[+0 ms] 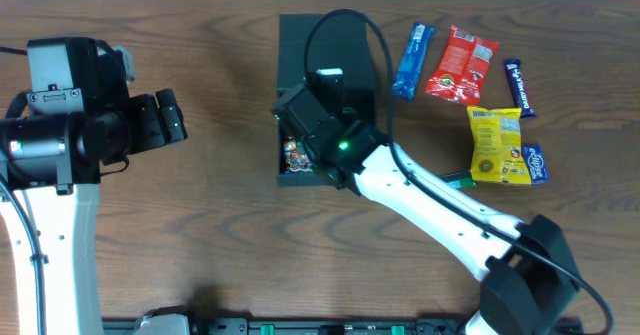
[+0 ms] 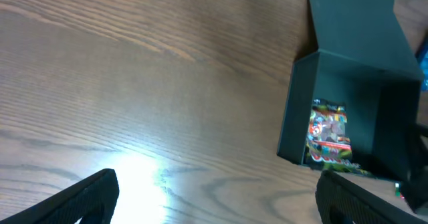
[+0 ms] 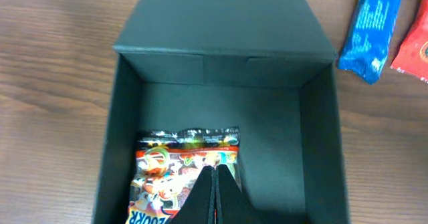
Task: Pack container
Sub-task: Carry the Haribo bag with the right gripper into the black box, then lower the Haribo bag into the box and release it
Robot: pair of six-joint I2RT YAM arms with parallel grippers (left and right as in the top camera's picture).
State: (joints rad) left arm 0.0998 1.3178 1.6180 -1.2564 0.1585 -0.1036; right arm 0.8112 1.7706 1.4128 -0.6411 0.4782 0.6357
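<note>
The dark teal container (image 1: 298, 45) stands open at the table's middle, its flap lid laid back on the far side. A colourful snack packet (image 3: 167, 167) lies flat in its near left part and also shows in the left wrist view as the packet (image 2: 328, 134). My right gripper (image 3: 214, 169) hangs above the container (image 3: 281, 137), shut, with its tips over the packet's right edge and nothing seen between them. My left gripper (image 1: 178, 117) is open at the table's left, well clear of the container (image 2: 297, 110); only bare wood lies between its fingers (image 2: 100, 190).
Loose snacks lie right of the container: a blue bar (image 1: 412, 61), a red packet (image 1: 461, 65), a dark blue bar (image 1: 518, 86), a yellow packet (image 1: 495, 143) and a small blue packet (image 1: 536, 163). The right arm (image 1: 440, 200) stretches across the near right of the table.
</note>
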